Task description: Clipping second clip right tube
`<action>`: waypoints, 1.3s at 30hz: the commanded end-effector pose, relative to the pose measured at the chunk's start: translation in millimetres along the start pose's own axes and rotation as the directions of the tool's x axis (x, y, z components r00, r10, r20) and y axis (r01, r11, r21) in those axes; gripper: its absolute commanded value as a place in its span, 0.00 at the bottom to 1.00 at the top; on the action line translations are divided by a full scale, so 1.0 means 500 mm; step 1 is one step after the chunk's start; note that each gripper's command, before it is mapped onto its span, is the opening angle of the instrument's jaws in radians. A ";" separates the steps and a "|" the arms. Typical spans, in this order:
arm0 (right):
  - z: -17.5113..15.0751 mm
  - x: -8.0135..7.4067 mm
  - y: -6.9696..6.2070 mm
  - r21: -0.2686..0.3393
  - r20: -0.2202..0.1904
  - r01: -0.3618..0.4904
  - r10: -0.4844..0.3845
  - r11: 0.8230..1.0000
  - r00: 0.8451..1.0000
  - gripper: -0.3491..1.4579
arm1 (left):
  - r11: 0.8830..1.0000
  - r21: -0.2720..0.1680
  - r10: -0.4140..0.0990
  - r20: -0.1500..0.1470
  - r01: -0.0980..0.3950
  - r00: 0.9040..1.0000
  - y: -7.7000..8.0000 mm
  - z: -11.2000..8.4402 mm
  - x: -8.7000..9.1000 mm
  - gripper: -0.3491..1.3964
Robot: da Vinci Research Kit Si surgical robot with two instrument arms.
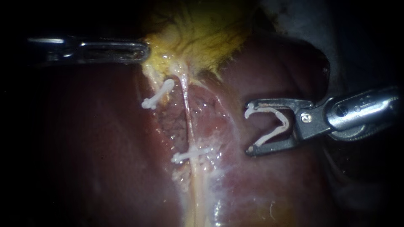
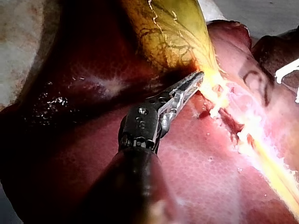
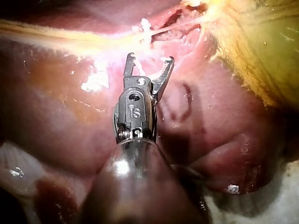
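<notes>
My right instrument (image 1: pixel 249 130) comes in from the right with its jaws wide apart, carrying an open white clip (image 1: pixel 275 126) between them. It hovers to the right of the thin pale right tube (image 1: pixel 187 113) without touching it. One white clip (image 1: pixel 190 154) crosses that tube lower down. Another white clip (image 1: pixel 158 96) sits on the left tube. In the right wrist view the loaded jaws (image 3: pixel 150 58) stand just short of the tube (image 3: pixel 70 42). My left instrument (image 1: pixel 145 50) lies with its jaws together on the yellow edge of the gallbladder (image 1: pixel 198 33), also shown in its wrist view (image 2: pixel 198 78).
Dark red liver (image 1: pixel 92 147) surrounds the dissected bed (image 1: pixel 172 126) between the two tubes. Pale shiny tissue (image 1: pixel 223 168) spreads below the lower clip. White cloth (image 3: pixel 261 205) lies beyond the liver's edge in the right wrist view.
</notes>
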 end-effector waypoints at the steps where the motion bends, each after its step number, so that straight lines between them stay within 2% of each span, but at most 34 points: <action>1: 0.0000 0.0000 0.0000 0.000 0.000 0.000 0.000 1.000 1.000 0.52 | 1.000 -0.006 -0.001 0.003 0.001 1.000 -0.0001 -0.0005 -0.0006 0.00; 7: 0.0007 0.0004 0.0004 0.030 -0.010 0.004 -0.004 1.000 1.000 0.52 | 1.000 -0.007 0.002 0.015 -0.002 1.000 -0.0011 -0.0005 -0.0011 0.00; 10: 0.0020 0.0010 0.0008 0.091 -0.024 -0.054 0.056 0.994 0.998 0.52 | 1.000 -0.007 0.001 0.018 -0.001 1.000 -0.0015 -0.0006 -0.0013 0.00; 12: 0.0030 0.0014 0.0010 0.106 -0.033 -0.093 0.097 0.990 0.995 0.51 | 1.000 -0.008 0.000 0.018 0.000 1.000 -0.0019 -0.0006 -0.0016 0.00; 17: 0.0065 0.0025 0.0022 0.149 -0.057 -0.188 0.198 0.971 0.979 0.49 | 1.000 -0.008 0.003 0.023 -0.003 1.000 -0.0027 -0.0010 -0.0024 0.00; 21: 0.0099 0.0025 0.0028 0.163 -0.058 -0.244 0.256 0.956 0.965 0.49 | 1.000 -0.009 0.002 0.023 -0.002 1.000 -0.0030 -0.0011 -0.0025 0.00; 31: 0.0195 -0.0011 0.0046 0.169 -0.042 -0.352 0.363 0.921 0.931 0.49 | 1.000 -0.010 0.008 0.024 -0.008 1.000 -0.0034 -0.0009 -0.0026 0.00; 35: 0.0232 -0.0024 0.0057 0.194 -0.047 -0.390 0.406 0.900 0.913 0.49 | 1.000 -0.014 0.008 0.024 -0.007 1.000 -0.0038 -0.0009 -0.0026 0.00; 39: 0.0270 -0.0036 0.0058 0.218 -0.042 -0.420 0.438 0.881 0.898 0.49 | 1.000 -0.015 0.007 0.025 -0.007 1.000 -0.0041 -0.0009 -0.0027 0.00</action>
